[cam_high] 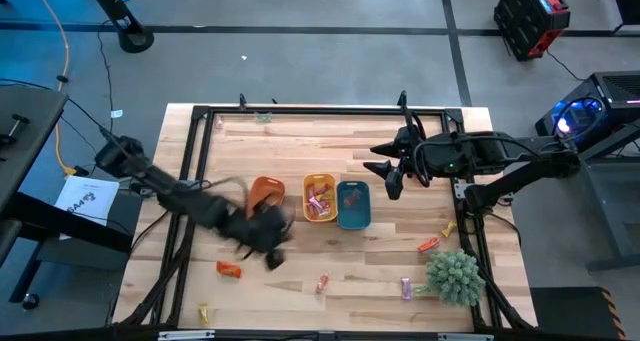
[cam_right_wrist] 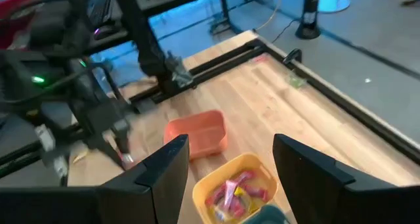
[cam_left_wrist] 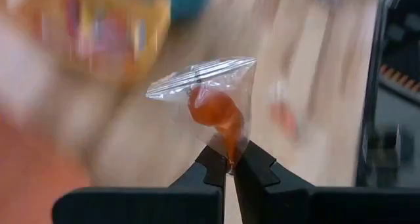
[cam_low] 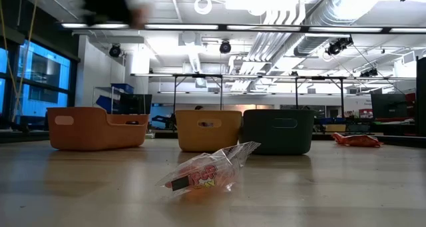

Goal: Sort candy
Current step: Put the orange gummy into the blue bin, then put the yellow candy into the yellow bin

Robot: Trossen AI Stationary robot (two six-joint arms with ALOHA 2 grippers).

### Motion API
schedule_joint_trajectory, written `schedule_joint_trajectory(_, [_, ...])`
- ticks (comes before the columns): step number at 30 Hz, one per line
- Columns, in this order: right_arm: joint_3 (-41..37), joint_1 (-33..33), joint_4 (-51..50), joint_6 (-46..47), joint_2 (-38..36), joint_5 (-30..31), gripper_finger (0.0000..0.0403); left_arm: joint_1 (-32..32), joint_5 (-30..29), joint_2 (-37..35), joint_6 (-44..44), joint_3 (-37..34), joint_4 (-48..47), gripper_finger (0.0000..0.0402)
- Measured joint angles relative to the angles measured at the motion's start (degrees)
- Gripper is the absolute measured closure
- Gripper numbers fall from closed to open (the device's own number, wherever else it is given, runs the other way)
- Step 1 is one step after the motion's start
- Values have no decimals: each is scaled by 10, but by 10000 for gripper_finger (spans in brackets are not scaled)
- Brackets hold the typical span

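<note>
the wooden table (cam_high: 330,141) carries three trays: orange tray (cam_high: 266,192), yellow tray (cam_high: 320,198), teal tray (cam_high: 354,204). the left gripper (cam_left_wrist: 230,168) is clenched on an orange candy (cam_left_wrist: 213,109) by its wrapper tail, just beside the orange tray. carry it steady, centre over that tray, then let go low. the right gripper (cam_right_wrist: 230,165) waits, released, above the trays.

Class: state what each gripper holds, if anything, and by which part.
Left gripper: an orange candy, pinched by one end of its clear wrapper. Right gripper: open, nothing held.
</note>
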Motion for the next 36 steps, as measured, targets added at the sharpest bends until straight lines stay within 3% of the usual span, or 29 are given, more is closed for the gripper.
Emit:
schedule_joint_trajectory(6, [0, 0, 28, 5, 0, 47, 187, 140, 61, 63, 220, 0, 254, 398])
schedule_joint_trajectory(13, [0, 0, 56, 8, 0, 62, 187, 220, 108, 164, 261, 6, 421, 376])
schedule_joint_trajectory(20, [0, 0, 60, 15, 0, 63, 187, 235, 113, 236, 283, 58, 411, 307])
schedule_joint_trajectory(30, [0, 0, 58, 14, 0, 64, 187, 233, 113, 211, 284, 100, 299, 190])
schedule_joint_trajectory(36, [0, 0, 54, 13, 0, 65, 187, 224, 205, 173, 225, 104, 204, 160])
